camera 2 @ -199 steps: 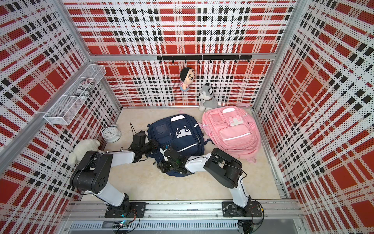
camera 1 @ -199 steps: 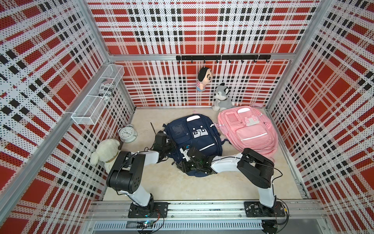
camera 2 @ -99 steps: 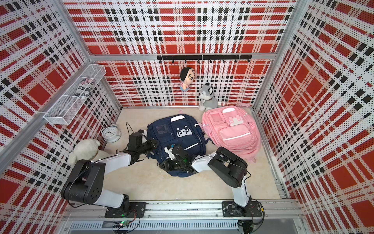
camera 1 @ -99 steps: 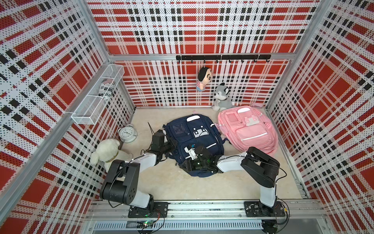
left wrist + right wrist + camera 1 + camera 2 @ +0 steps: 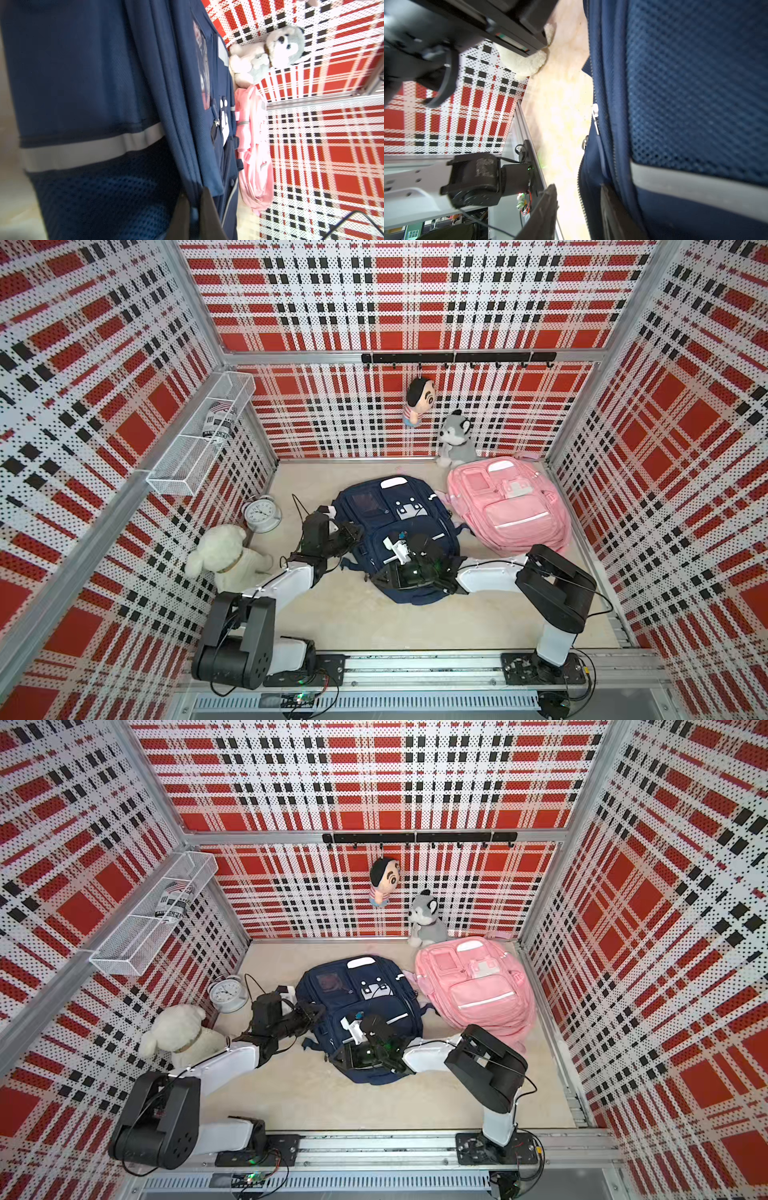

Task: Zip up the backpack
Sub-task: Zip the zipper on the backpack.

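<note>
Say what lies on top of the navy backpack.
Across the lower front of the navy backpack lie the right arm's wrist and right tool, jaws open at the zipper edge. The left tool pinches its side. Fabric beneath the wrist is hidden.

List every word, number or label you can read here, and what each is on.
Nothing can be read for certain.
Clock: dial numerals, too small.
Cylinder in basket: print, too blurred.
Motor label, right wrist view: blurred.
</note>
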